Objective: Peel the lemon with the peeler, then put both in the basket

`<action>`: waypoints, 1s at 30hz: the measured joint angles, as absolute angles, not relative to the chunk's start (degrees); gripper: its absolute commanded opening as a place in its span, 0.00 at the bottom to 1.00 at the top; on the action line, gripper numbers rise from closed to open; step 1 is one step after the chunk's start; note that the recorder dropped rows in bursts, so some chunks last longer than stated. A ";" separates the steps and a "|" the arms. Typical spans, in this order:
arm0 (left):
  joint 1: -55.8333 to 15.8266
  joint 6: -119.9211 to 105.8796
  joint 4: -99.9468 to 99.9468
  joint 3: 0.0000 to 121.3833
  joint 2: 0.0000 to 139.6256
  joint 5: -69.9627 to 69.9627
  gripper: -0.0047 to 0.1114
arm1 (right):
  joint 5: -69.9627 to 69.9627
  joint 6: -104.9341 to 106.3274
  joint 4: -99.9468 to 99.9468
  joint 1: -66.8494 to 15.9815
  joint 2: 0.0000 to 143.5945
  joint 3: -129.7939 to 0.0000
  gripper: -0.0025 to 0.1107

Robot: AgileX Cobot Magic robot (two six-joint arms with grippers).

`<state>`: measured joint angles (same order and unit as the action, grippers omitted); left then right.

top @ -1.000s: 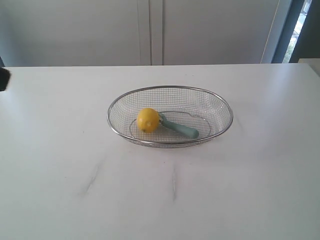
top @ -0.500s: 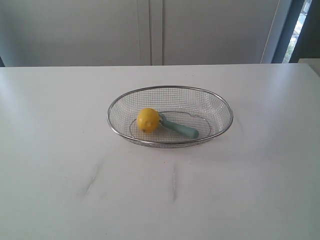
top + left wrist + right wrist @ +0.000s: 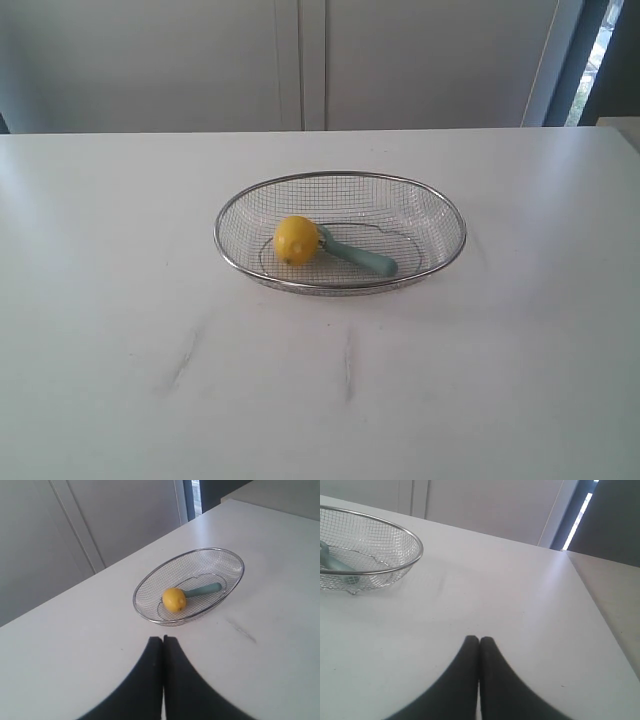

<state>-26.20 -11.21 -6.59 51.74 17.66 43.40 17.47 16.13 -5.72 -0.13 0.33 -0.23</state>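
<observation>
Lemon (image 3: 296,240) partly hides peeler (image 3: 362,258) head, both in basket (image 3: 340,175); left hand (image 3: 163,639), right hand (image 3: 479,639) pressed together, empty.

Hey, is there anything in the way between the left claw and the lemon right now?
Only the near wall of the basket. The lemon lies inside it, against the peeler. Between the shut left claw and the basket there is just bare table.

Yellow lemon (image 3: 296,240), teal peeler (image 3: 362,256), silver basket (image 3: 340,177)
</observation>
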 measured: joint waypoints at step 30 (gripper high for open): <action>2.03 -11.21 -6.59 40.88 12.43 35.17 0.04 | 17.47 16.13 -5.72 -0.13 0.33 -0.23 0.02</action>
